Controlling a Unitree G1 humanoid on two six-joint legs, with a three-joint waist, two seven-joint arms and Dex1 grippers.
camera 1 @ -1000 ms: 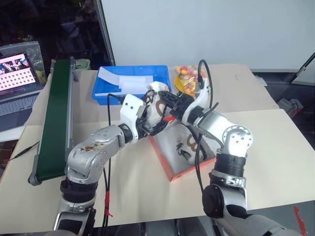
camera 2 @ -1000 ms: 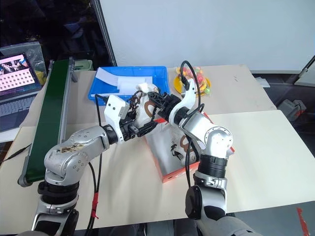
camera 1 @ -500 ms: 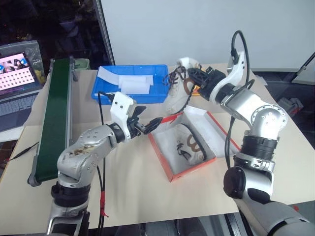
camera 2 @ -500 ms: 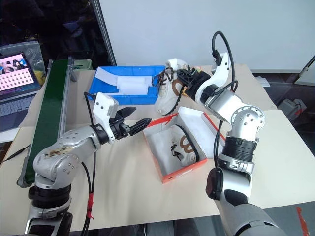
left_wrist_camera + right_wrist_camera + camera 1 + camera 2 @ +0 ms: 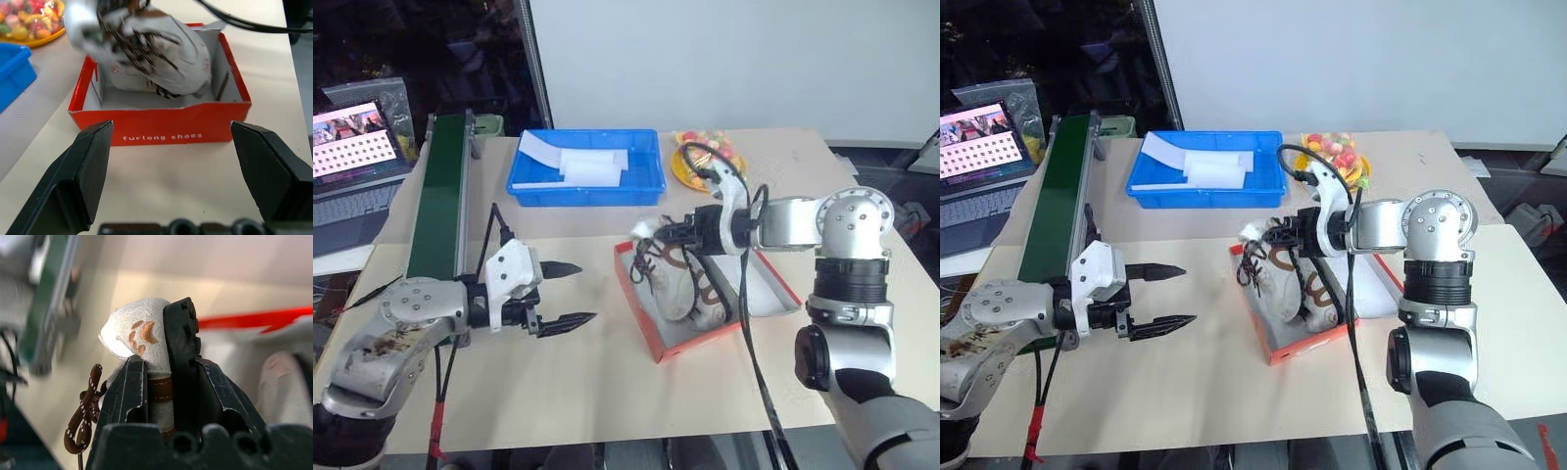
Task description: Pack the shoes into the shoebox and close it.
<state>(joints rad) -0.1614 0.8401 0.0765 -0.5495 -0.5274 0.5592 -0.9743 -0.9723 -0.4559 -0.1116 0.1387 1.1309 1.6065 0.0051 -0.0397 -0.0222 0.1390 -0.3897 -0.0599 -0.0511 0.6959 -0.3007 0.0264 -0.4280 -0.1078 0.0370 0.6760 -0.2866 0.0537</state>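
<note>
shoe (image 5: 677, 277) lies lengthwise along the shoebox (image 5: 651, 328).

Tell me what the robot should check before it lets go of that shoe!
1. Right gripper grips the second shoe by its heel: ok.
2. Shoe sits over the open shoebox, with the first shoe under it: ok.
3. Shoe lies flat inside the box: not ok, its heel end sticks up over the far wall.
4. Left gripper open and clear of the box: ok.
5. Dark laces tucked inside: not ok, they dangle.
6. Lid free to close: cannot tell.
</note>
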